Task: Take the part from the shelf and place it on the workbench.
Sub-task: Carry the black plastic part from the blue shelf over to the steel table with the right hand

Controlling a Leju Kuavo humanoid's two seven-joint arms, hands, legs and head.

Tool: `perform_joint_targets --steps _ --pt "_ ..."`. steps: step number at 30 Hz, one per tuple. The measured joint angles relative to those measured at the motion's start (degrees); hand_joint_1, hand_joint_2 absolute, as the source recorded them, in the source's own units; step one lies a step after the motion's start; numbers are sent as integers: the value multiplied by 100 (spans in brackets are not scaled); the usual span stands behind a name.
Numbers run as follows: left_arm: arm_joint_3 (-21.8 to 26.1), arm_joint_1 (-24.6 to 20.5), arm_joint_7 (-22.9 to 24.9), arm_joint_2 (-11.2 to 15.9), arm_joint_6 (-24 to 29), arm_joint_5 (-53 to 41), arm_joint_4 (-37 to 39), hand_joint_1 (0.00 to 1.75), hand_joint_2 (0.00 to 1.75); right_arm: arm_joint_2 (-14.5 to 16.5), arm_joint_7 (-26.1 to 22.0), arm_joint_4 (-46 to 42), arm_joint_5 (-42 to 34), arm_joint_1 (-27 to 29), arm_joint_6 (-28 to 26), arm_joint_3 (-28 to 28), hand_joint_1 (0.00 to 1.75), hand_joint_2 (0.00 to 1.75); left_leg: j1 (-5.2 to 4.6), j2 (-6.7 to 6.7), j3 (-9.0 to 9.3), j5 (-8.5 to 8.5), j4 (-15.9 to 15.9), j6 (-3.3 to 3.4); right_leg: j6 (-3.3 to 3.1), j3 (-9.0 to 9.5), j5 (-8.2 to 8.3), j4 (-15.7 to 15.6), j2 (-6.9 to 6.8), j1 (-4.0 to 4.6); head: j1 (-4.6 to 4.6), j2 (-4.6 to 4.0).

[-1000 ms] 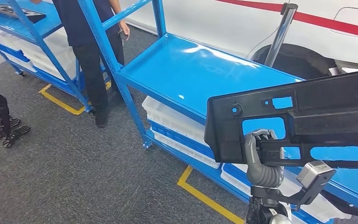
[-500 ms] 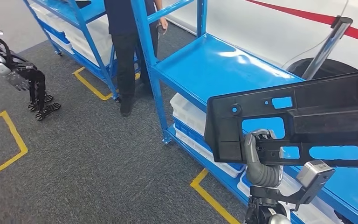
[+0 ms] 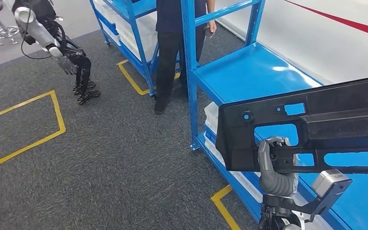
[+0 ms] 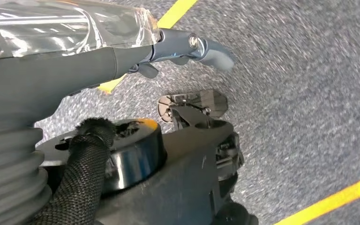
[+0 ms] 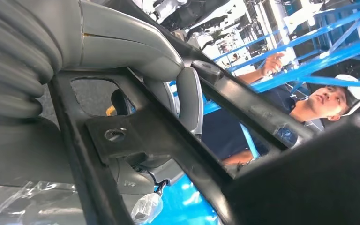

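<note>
Blue shelf [image 3: 249, 76] — bare upper deck, white crates [image 3: 211, 115] stacked below; a second blue rack [image 3: 124, 19] behind it. Grey carpet [image 3: 100, 163] with yellow tape lines [image 3: 24, 122].

Part [image 3: 311, 129] — large black moulded plastic panel, long and flat, with several rectangular and slotted cut-outs and a small round hole near its left end. Held up in the air in front of the shelf, slightly tilted, not resting on anything.

Person in dark clothes [image 3: 172, 43] stands between the racks. Another robot [image 3: 52, 38] at far left.

Right hand [image 3: 274, 165] grasps the part's lower bar, fingers hooked through a cut-out. Left hand [image 4: 122, 56]: nothing seen in it; finger state unclear.
</note>
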Motion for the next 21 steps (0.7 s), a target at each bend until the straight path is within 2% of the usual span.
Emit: perform_joint_targets --steps 2,3,4,5,6,7,9,10,11,12,13,14,15,16,17,18,19,20,21 --pt "17 -3 0 -4 0 -4 0 0 175 2 -1 2 -1 1 1 -2 175 175 1 368 -342 -269 651 -49 -42 18 -14 -2 -144 20 -3 0" --pt "25 -6 0 -8 0 -7 0 0 175 2 -2 2 0 3 1 -2 175 175 5 475 -567 -410 1061 -62 -55 22 -25 -1 -230 34 -3 0" --pt "31 -8 0 -12 0 -10 0 0 175 2 -2 3 0 5 1 -2 175 175 5 527 -759 -500 1388 -61 -69 26 -39 0 -315 51 -3 0" --pt "35 -5 0 -15 0 -12 0 0 175 2 -2 3 1 6 1 -2 175 175 -1 547 -860 -502 1533 -41 -80 36 -54 -1 -400 73 -3 0" --pt "38 -1 0 -18 0 -13 0 0 175 2 -3 2 2 5 1 -2 175 175 -15 559 -844 -406 1453 0 -90 52 -70 -4 -482 97 -3 0" --pt "40 1 0 -18 0 -14 0 0 175 2 -3 2 2 2 1 -3 175 175 -47 591 -709 -236 1153 65 -99 77 -87 -10 -560 123 -3 0" --pt "41 9 4 -16 -1 -17 0 0 175 2 -4 1 1 -1 -1 -7 175 175 -182 894 -285 84 304 265 -105 151 -119 -46 -704 169 -2 0" --pt "42 16 8 -14 -1 -21 0 0 175 2 -5 1 1 1 -1 -9 175 175 -247 1040 -129 158 -6 348 -100 186 -131 -75 -764 181 -2 0" --pt "42 25 13 -11 -1 -21 0 0 175 2 -3 2 -2 4 -2 -12 175 175 -301 1145 -50 170 -176 402 -88 215 -140 -104 -829 188 -1 0" --pt "43 32 17 -6 -1 -21 1 0 175 2 -1 2 -4 6 -3 -14 175 175 -321 1133 -42 150 -221 418 -70 240 -149 -135 -900 195 0 0" --pt "44 35 18 -3 0 -20 1 0 175 2 1 1 -7 3 -3 -16 175 175 -317 1042 -1 166 -274 415 -49 270 -162 -174 -977 204 -1 0" --pt "45 40 19 -6 0 -18 1 0 175 2 3 0 -10 -2 -4 -25 175 175 -298 955 53 197 -345 397 -29 310 -186 -177 -962 208 8 0" --pt "46 37 23 -8 -1 -22 2 0 175 2 2 -1 -10 -8 -6 -30 175 175 -266 867 120 232 -421 392 -14 313 -251 -101 -846 211 21 0" --pt "47 30 27 -14 -1 -26 2 0 175 1 2 -1 -11 -10 -8 -37 175 175 -234 777 192 267 -493 387 -3 256 -361 91 -667 214 44 1" --pt "48 24 32 -24 -3 -30 2 0 175 -2 2 0 -13 -3 -9 -45 175 175 -211 693 222 283 -524 386 -2 119 -501 409 -446 201 71 1" --pt "49 14 37 -27 -4 -32 2 0 175 -5 2 2 -13 7 -10 -48 175 175 -204 602 238 281 -530 400 1 -95 -653 793 -307 201 93 2" --pt "50 9 37 -33 -5 -31 2 0 175 -8 4 3 -15 19 -11 -53 175 175 -204 505 249 272 -527 402 9 -305 -740 1119 -245 202 108 2" --pt "51 10 37 -37 -6 -30 2 0 175 -9 7 5 -19 28 -11 -57 175 175 -204 406 261 260 -520 400 19 -459 -722 1287 -225 202 115 2" --pt "53 11 37 -37 -6 -25 2 0 175 -9 9 5 -25 32 -13 -60 175 175 -200 306 274 243 -508 393 32 -513 -587 1236 -217 199 118 2"
